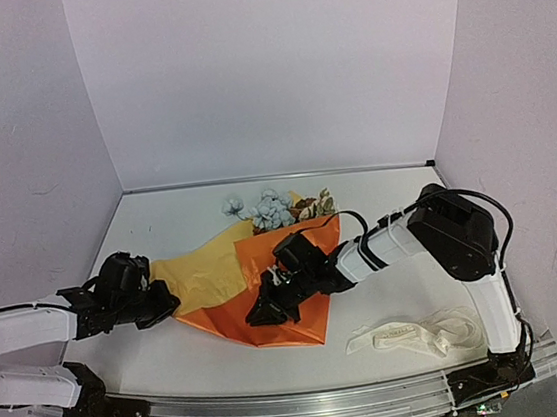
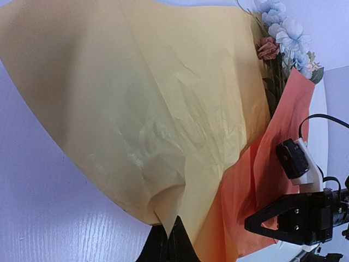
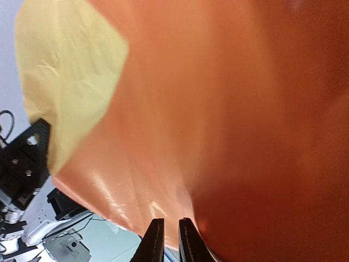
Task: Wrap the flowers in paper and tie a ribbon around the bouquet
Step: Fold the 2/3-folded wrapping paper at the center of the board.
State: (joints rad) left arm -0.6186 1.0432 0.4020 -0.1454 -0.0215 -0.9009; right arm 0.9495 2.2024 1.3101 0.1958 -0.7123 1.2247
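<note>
Paper [image 1: 210, 272] begins at the left, where its pale yellow corner is nipped by the left gripper [image 1: 166, 304]. The jaws are pressed together on a fold of the sheet. From the left wrist this shows as a crinkled yellow peak running down into the black fingers [image 2: 174, 246]. The yellow layer spreads rightward over the white table [image 1: 159, 222], then gives way to the bright orange layer, which lies in a rumpled wedge across the middle.

The right gripper [image 1: 267, 313] reaches in from the right onto the near part of the orange sheet. In its wrist view the jaws stand almost together, over the orange sheet, with nothing gripped between them.

The flowers [image 1: 271, 209] lie at the far end of the paper. Their pale blue, cream and rust blooms poke past its far edge, and most of their stems are hidden by the sheets.

The ribbon [image 1: 414, 336] lies in a loose heap on the table at the near right, apart from the paper and near the base of the right arm.
</note>
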